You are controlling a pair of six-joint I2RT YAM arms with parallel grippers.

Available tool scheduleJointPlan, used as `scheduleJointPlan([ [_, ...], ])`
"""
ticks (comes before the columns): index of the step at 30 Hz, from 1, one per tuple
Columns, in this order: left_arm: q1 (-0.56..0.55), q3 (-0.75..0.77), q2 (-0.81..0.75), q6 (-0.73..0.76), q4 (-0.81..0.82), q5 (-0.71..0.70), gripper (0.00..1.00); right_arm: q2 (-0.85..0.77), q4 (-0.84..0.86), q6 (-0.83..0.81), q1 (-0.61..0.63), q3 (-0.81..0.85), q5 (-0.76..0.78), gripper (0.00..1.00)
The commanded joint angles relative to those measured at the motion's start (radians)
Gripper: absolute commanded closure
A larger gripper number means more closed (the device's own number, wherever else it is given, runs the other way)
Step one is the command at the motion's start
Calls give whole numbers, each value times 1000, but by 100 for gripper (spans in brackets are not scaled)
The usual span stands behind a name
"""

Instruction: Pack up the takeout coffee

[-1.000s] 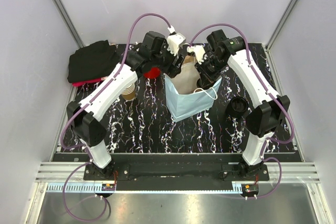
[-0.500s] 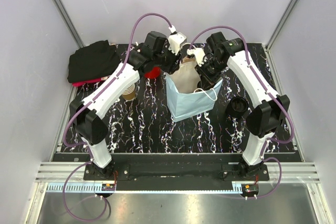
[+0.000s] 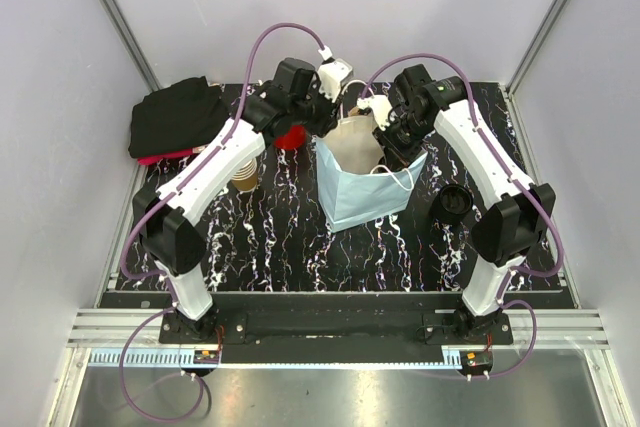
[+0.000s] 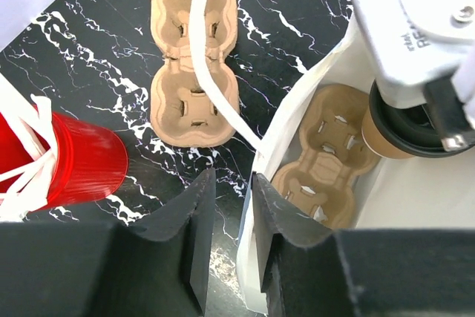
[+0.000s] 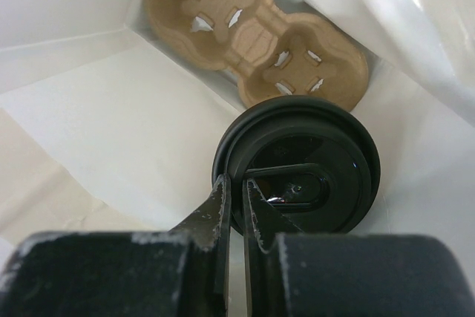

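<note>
The tabletop (image 3: pixel 280 237) is black marble with white veins. Pale walls (image 3: pixel 200 17) box it in on three sides, and a metal rail (image 3: pixel 110 327) runs along the near edge where both arms are bolted. From above, a pale blue bag (image 3: pixel 350 202) stands open mid-table with both arms bent over its mouth. A black cloth (image 3: pixel 175 117) lies in the far left corner, and a black round thing (image 3: pixel 455 202) sits by the right arm, apart from the bag. Little of the bag's inside shows in that view. The right wrist view looks straight down into it. There the right hand (image 5: pixel 236 183) is clenched on the rim of the black lid of the coffee (image 5: pixel 297 183). The coffee is inside the white-lined bag, over one end of a carrier (image 5: pixel 252 35) that lies on the bottom; whether it sits in a well I cannot tell. The left wrist view shows the cup's tan side. It also shows the left hand (image 4: pixel 231 183) closing, its fingers on either side of the bag's wall, with tabletop visible between them. In the same view a second carrier (image 4: pixel 193 72) lies flat on the tabletop outside the bag, with a red cup (image 4: pixel 82 172) of white utensils near it.
</note>
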Motion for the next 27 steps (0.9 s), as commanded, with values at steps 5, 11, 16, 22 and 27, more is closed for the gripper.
scheduleJointPlan([
  [5, 19, 41, 11, -15, 59, -25, 75, -42, -39, -14, 3, -15, 13, 100],
  [11, 23, 41, 11, -18, 59, -18, 79, -46, -19, -16, 3, -35, 13, 100],
  [16, 27, 41, 10, -23, 59, -15, 84, -55, -8, -19, 3, -52, 14, 100],
  [22, 31, 41, 13, -29, 58, -20, 93, -65, 4, -23, 3, -74, 14, 100],
  [27, 31, 55, 24, -32, 50, -29, 98, -77, 15, -28, 3, -89, 24, 100],
])
